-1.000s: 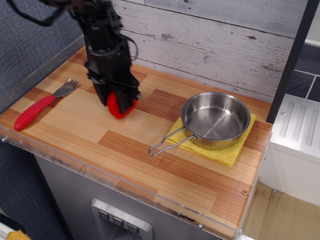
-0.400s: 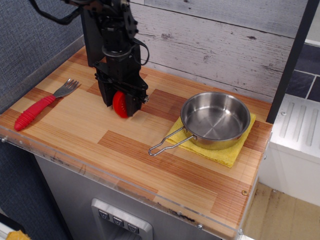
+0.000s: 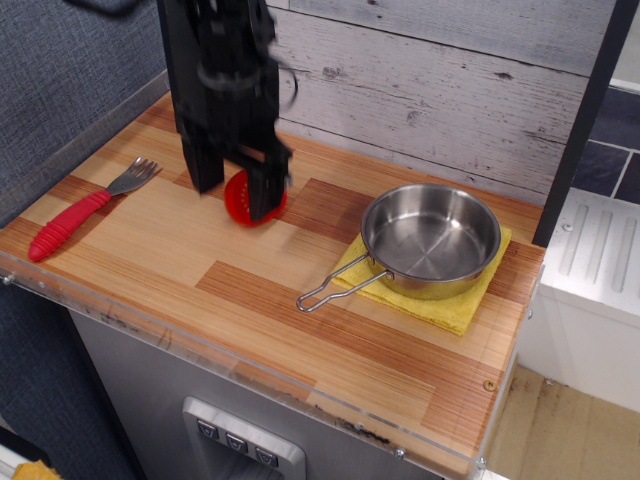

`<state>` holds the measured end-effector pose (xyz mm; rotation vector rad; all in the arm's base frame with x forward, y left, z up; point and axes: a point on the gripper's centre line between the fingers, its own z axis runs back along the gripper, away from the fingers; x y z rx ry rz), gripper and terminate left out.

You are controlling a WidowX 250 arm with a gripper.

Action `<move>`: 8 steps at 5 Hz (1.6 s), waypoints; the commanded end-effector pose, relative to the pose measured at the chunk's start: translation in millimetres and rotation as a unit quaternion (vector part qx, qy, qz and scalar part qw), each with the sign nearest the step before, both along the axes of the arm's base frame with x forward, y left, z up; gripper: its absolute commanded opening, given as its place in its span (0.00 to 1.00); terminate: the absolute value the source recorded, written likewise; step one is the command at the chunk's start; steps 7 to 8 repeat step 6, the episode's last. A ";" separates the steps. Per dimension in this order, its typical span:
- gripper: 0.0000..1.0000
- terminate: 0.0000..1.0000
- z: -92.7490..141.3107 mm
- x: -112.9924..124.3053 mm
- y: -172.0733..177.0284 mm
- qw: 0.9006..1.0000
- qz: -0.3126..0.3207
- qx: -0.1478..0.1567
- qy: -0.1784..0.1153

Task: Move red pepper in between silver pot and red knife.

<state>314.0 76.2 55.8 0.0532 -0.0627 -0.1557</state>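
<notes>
Red pepper (image 3: 244, 199) sits on the wooden counter (image 3: 250, 290), partly hidden behind my claw (image 3: 234, 180), whose fingers stand spread on either side of it. Silver pot (image 3: 430, 240) rests on a yellow cloth (image 3: 470, 305) to the right; red knife (image 3: 85, 210) lies far left.

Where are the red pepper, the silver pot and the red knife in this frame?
red pepper (image 3: 240, 200): the only view, visible left edge of the body.
silver pot (image 3: 430, 240): the only view, inner base.
red knife (image 3: 65, 227): the only view, red ribbed handle.
</notes>
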 end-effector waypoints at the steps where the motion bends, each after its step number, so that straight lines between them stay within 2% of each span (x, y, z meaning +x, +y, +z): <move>1: 1.00 0.00 68.1 -30.2 9.9 0.997 0.019 0.011 -0.078; 3: 1.00 0.00 65.7 -31.8 -1.2 0.998 0.023 0.004 -0.056; 4: 1.00 0.00 61.0 -34.0 -2.6 0.998 0.046 -0.022 -0.038; 5: 1.00 0.00 61.0 -34.0 -2.6 0.998 0.046 -0.022 -0.038; 6: 1.00 1.00 61.0 -34.0 -2.6 0.998 0.046 -0.022 -0.038; 8: 1.00 1.00 61.0 -34.0 -2.6 0.998 0.046 -0.022 -0.038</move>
